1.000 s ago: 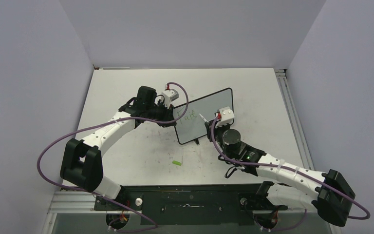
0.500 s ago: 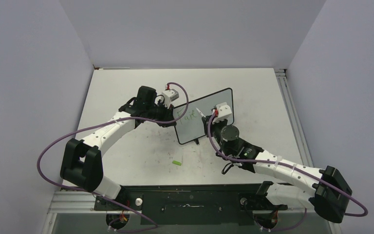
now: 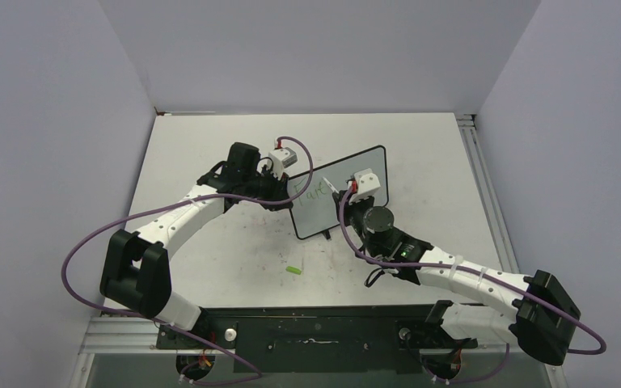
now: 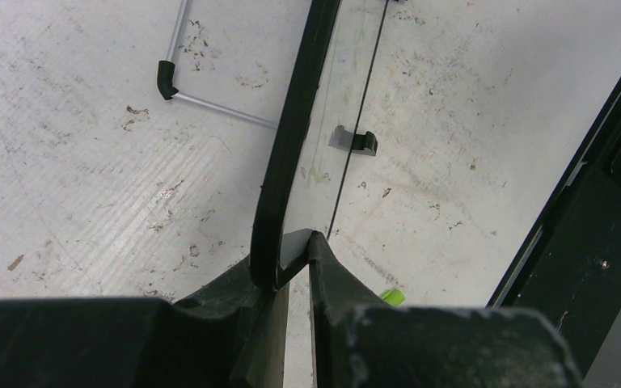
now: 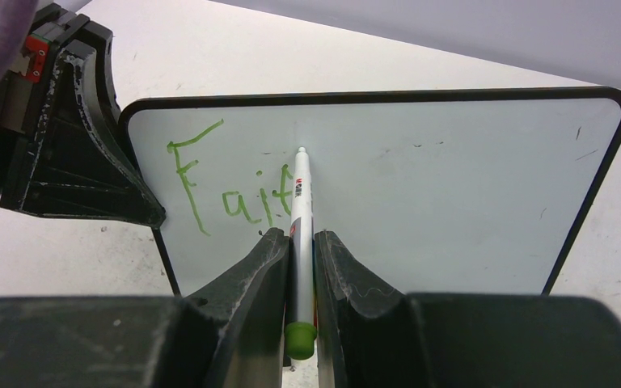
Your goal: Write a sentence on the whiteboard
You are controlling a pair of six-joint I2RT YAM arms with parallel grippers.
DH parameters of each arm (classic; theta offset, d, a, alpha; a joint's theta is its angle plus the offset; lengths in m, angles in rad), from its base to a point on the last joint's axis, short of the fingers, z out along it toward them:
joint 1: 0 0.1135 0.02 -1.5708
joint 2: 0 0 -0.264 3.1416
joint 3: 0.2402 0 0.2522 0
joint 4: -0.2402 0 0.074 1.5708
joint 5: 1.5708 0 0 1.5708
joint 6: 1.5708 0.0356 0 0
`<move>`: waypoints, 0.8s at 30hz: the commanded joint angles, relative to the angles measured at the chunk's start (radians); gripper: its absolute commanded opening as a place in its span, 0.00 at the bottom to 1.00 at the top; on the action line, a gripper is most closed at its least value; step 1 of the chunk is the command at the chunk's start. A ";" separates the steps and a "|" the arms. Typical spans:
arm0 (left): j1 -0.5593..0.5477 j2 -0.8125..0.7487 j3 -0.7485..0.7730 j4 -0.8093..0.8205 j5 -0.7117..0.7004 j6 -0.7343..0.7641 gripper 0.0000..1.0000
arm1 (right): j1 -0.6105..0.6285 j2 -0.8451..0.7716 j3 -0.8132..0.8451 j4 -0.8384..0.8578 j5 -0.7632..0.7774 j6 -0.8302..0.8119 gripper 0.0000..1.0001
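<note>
Bright even light, soft shadows, whiteboard (image 5: 453,178) evenly lit, near foreground blurred

— The whiteboard (image 5: 453,178) beyond the right gripper (image 5: 297,236) fingertips: what finish?
— Glossy and smooth, with faint scuffs. Its thin black frame looks like smooth plastic.
— And the marker (image 5: 300,202) between those fingers?
— A smooth white plastic barrel with a matt green end cap. The fingers themselves are matt black plastic, rough and chalky at the edges.
— Beyond the left gripper (image 4: 295,246) fingers?
— A bare metal wire leg (image 4: 218,109) with a black-capped tip. The tabletop (image 4: 89,202) is matt white, scratched and pitted.
</note>
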 commanded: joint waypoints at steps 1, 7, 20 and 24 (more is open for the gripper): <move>-0.005 0.005 0.029 -0.018 -0.069 0.060 0.00 | -0.005 0.007 0.027 0.051 0.010 -0.008 0.05; -0.005 0.005 0.029 -0.018 -0.069 0.060 0.00 | -0.003 -0.003 -0.002 0.023 0.023 0.011 0.05; -0.005 0.004 0.028 -0.020 -0.069 0.060 0.00 | 0.008 -0.031 -0.067 -0.022 0.044 0.065 0.05; -0.005 0.002 0.028 -0.020 -0.069 0.060 0.00 | 0.010 -0.027 -0.078 -0.030 0.044 0.076 0.05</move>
